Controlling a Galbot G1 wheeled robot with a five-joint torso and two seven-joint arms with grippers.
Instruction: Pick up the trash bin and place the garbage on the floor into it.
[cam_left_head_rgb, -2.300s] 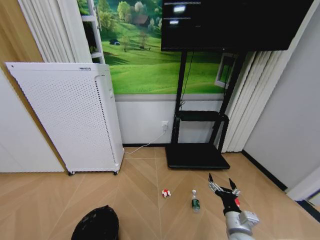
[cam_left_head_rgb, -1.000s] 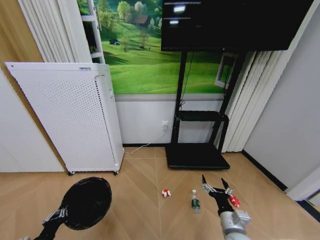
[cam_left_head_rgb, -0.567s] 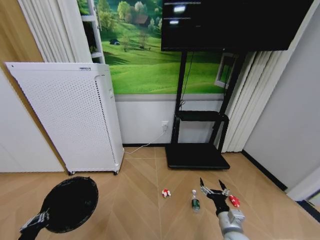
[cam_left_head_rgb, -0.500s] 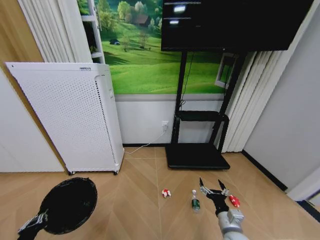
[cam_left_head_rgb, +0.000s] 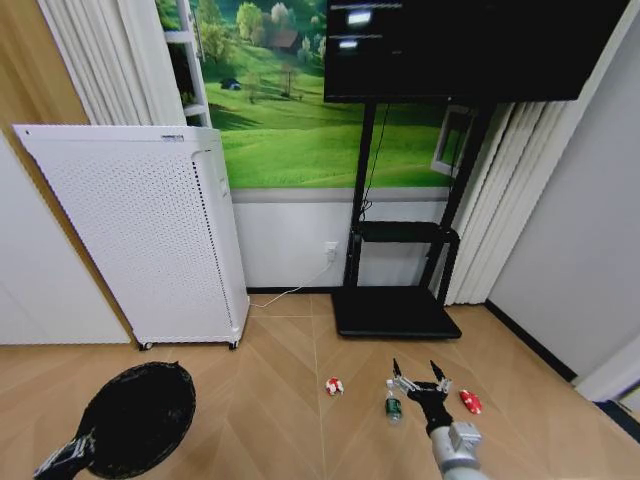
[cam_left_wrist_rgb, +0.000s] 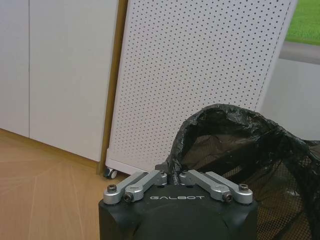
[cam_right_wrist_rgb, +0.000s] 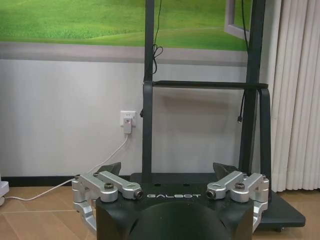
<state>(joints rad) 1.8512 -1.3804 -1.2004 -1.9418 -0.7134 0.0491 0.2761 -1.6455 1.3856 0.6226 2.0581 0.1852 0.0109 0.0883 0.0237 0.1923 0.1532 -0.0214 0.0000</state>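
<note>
A: Start at the right pincer (cam_left_head_rgb: 414, 378). How does it stand?

B: Spread wide, nothing between its fingers. In the head view it hangs low over the light tan herringbone parquet floor (cam_left_head_rgb: 270, 400), with the small clear bottle with the green label (cam_left_head_rgb: 393, 404) just beside it on the robot's left and the small red piece (cam_left_head_rgb: 470, 404) near on its right. The red-and-white wad (cam_left_head_rgb: 334, 386) lies farther left, apart from both. I can't tell whether a fingertip touches the bottle.

A: And the left pincer (cam_left_wrist_rgb: 175, 176)?

B: Closed on the rim of the small black round wastebasket with its crinkled black liner (cam_left_head_rgb: 140, 416). The wrist view shows the fingers pinched together on the liner's edge. The bin is held off to the robot's left, mouth tipped toward the camera, in front of the tall white perforated appliance (cam_left_head_rgb: 150, 235) and well apart from the litter.

A: So which step is this?

B: Judging by that, the bin is picked up and the collecting is beginning; all three bits are on the floor. The bottle looks like the first target.

A: What does the next move call for?

B: Lowering the spread pincer squarely over the bottle, which lies on its side and may roll, then closing across its narrow body. After that, a carry across to the bin's mouth.
</note>
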